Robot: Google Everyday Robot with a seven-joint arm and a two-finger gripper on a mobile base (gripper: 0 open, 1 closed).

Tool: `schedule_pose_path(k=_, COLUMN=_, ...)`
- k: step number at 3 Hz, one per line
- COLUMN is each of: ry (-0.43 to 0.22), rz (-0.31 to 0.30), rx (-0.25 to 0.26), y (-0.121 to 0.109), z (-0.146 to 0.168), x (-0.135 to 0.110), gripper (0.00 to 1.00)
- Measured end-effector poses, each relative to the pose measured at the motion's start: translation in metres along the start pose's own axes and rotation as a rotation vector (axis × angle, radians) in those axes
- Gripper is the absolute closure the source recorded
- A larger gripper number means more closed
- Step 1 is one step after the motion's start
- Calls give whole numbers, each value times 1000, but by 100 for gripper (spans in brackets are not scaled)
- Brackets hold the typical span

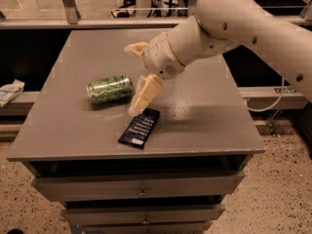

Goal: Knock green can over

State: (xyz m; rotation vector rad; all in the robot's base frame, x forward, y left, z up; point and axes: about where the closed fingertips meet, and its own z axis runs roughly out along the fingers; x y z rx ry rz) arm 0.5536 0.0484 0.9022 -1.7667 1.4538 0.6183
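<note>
Arm (229, 26) reaches in from the worktop's (204, 116) back right corner. Forearm slopes down and left, wrist ends over the worktop's middle.

Claw (129, 80) is over the worktop's middle, just left of centre, spread wide with nothing in it. 1 finger (136, 48) points left toward the back half of the worktop. The other finger (145, 94) angles down and left toward the front half, tip low at the surface. Can't tell if that tip touches the worktop.

Green can (109, 89) is down on its side on the worktop, left of centre, about midway front to back. Long axis runs roughly left-right across the worktop, right end a bit further back than the left. Right end sits just beside the lower finger; contact unclear. Can't tell which end is the top.

Dark packet (140, 127) lies flat near the worktop's front edge, just left of centre.
</note>
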Motion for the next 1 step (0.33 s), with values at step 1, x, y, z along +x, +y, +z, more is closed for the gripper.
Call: schedule_pose_path(k=1, ry=-113, rz=5, rx=77, y=12, z=-39, x=-1, gripper=0)
